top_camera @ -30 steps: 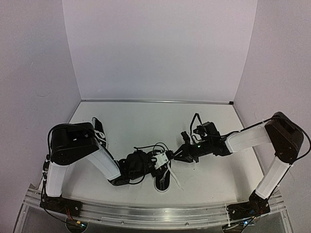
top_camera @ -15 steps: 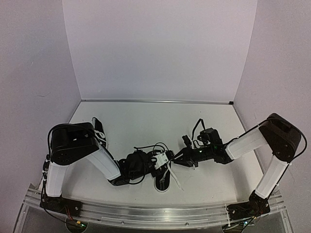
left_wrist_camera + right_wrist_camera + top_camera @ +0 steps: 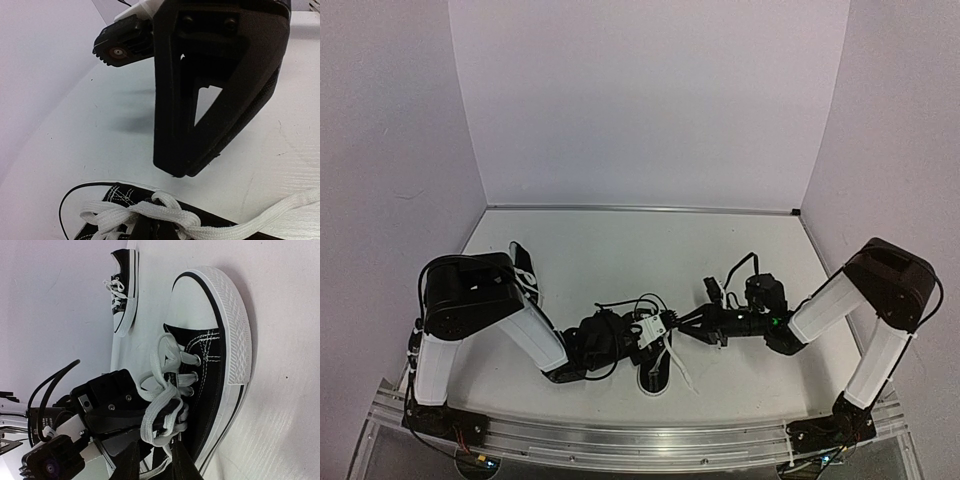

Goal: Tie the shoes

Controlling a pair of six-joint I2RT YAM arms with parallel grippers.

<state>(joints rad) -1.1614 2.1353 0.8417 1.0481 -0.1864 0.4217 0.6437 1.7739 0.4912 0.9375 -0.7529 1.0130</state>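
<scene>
One black shoe [image 3: 656, 370] with a white toe cap lies in front of the left arm; it also shows in the right wrist view [image 3: 215, 365] and the left wrist view [image 3: 87, 202]. Its white lace [image 3: 152, 415] is looped round the tips of my left gripper [image 3: 175, 407], which is shut on it at the eyelets [image 3: 650, 335]. My right gripper [image 3: 155, 462] reaches in from the right [image 3: 682, 327], its fingers close together with a lace strand between them. The second shoe [image 3: 525, 268] lies at the far left, behind the left arm.
White walls close the table at the back and on both sides. A loose lace end [image 3: 682, 375] trails toward the near edge. The aluminium base rail [image 3: 640, 440] runs along the front. The right arm's cables [image 3: 735, 270] arch above its wrist.
The right arm's wrist and forearm have dropped lower and swung toward the near right, while its gripper stayed at the shoe. The left arm and both shoes have not moved.
</scene>
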